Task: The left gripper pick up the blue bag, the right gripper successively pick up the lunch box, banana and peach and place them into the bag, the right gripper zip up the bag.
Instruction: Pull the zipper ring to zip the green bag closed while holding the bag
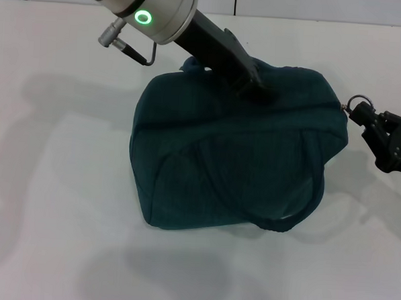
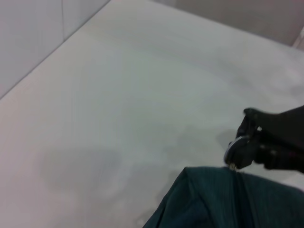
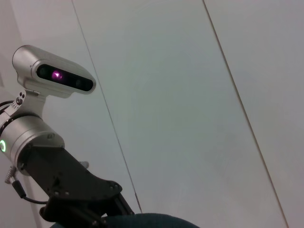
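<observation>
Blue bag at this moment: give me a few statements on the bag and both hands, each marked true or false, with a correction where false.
1. The blue bag is zipped shut, with no lining or contents showing. True.
2. The left hand hangs above the bag without touching it. False: it presses into the fabric at the top of the bag.
3. The right hand is at the zipper ring pull, at the bag's right end. True.
4. The lunch box, banana and peach lie on the table beside the bag. False: none of them shows in any view.
5. The bag lies flat and empty on the table. False: it stands bulging and full.
</observation>
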`<state>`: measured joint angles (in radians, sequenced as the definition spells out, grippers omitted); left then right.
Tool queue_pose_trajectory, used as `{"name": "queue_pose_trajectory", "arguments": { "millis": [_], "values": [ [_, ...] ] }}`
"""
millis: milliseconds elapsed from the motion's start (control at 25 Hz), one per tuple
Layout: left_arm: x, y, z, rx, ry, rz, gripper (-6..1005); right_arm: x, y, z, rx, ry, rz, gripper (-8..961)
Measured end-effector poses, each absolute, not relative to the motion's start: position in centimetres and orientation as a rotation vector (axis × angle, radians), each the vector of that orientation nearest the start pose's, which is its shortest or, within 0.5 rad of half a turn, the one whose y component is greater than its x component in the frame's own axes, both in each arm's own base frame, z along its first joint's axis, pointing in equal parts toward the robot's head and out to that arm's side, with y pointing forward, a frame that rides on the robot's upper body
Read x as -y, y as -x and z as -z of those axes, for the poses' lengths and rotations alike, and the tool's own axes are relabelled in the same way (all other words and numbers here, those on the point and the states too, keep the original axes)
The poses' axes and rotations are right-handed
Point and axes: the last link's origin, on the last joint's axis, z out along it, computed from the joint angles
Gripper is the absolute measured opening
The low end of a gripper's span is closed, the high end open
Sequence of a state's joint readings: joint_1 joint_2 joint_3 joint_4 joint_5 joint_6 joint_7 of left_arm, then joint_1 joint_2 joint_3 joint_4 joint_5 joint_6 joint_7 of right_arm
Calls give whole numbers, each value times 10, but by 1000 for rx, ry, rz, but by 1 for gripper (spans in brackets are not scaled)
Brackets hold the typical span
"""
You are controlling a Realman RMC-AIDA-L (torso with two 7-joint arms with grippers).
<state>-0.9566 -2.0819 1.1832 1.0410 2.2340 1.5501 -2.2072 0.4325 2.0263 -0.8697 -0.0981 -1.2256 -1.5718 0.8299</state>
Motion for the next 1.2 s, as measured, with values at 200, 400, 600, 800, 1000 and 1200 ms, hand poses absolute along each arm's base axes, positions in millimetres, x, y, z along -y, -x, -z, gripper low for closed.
{"name": "queue_pose_trajectory", "arguments": {
  "millis": [200, 400, 600, 800, 1000, 1200],
  "values": [
    [-390, 66, 20, 499, 3048, 1, 229, -290, -293, 15, -619, 2168, -1187, 13],
    [-381, 62, 19, 490, 3114, 28, 76, -292, -297, 13, -641, 2130, -1174, 13],
    [-380, 61, 7, 516, 3139, 126, 42, -293, -303, 17, -675, 2130, -1118, 13],
    [-382, 61, 0, 526, 3136, 174, 43, -296, -307, 23, -711, 2139, -1071, 13],
    [-381, 64, -4, 540, 3147, 202, 44, -302, -310, 26, -740, 2142, -1020, 14],
    [-379, 65, -4, 541, 3161, 194, 45, -305, -310, 28, -748, 2145, -999, 14]
  ]
}}
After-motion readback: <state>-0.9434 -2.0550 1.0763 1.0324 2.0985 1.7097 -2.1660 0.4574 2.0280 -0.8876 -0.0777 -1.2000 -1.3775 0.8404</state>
